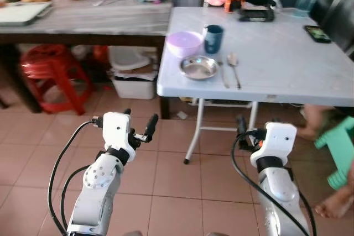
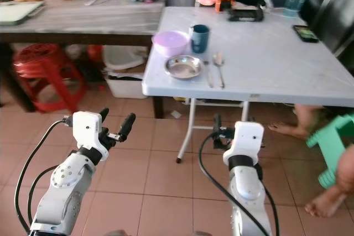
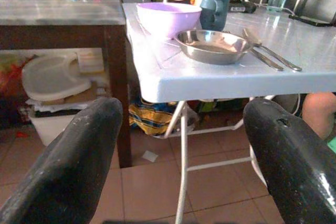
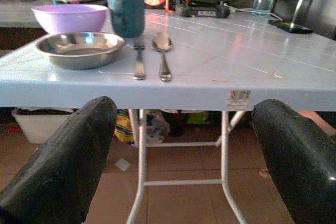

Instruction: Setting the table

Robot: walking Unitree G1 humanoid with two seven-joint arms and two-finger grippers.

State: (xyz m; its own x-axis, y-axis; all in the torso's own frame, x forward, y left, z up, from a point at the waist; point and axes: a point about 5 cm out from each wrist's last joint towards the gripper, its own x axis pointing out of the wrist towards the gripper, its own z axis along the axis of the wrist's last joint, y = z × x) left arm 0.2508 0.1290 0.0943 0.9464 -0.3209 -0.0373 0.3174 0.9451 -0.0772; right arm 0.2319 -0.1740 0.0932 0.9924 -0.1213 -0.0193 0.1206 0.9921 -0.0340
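Left eye view shows me standing back from the pale blue folding desk (image 1: pixel 287 75), both arms raised before me over the tiled floor. My left gripper (image 1: pixel 138 124) holds nothing, its black fingers (image 3: pixel 68 166) spread wide; my right gripper (image 2: pixel 215 131) is the same, fingers (image 4: pixel 58 156) parted and empty.

On the desk's near corner a place is already laid: a round steel plate (image 1: pixel 198 67), a lilac plastic bowl (image 1: pixel 184 43) just behind it, a dark teal mug (image 1: pixel 213 38) beside the bowl, and a steel spoon (image 1: pixel 233 64) with what looks like a fork (image 1: pixel 223 74), though it is thin and hard to read.

I judge this setting finished or nearly so, and I am in the approach or check stage. Next I would need to step closer before reaching for anything.
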